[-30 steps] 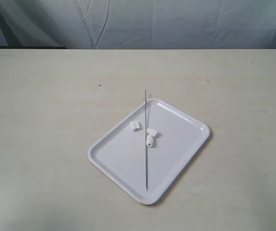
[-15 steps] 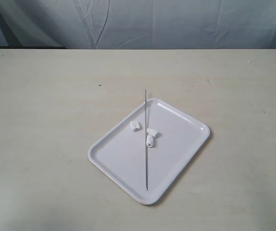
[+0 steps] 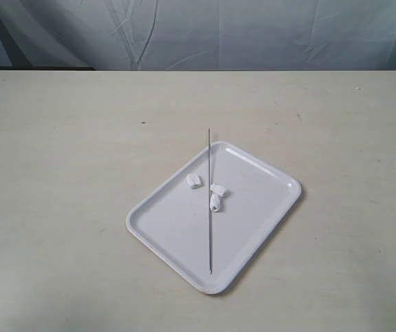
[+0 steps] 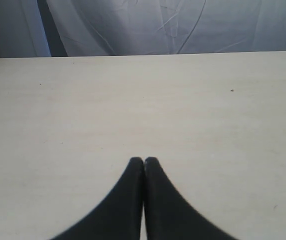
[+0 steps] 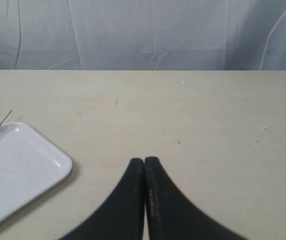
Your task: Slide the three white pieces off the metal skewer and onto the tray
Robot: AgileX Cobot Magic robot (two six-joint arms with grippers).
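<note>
While the black left gripper [image 4: 143, 161] and right gripper [image 5: 144, 160] sat pinched together, empty, the thin grey metal skewer [image 3: 210, 235] looked stiff and slippery, best held by its bare tip.

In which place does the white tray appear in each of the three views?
Exterior view: the tray lies at centre, slightly low.
Left wrist view: not clearly in it.
Right wrist view: the tray is cut by the frame edge, apart from the right gripper.
Shared landmark: the metal skewer, its tip passing the tray's rim.

no readable text, labels or signs
</note>
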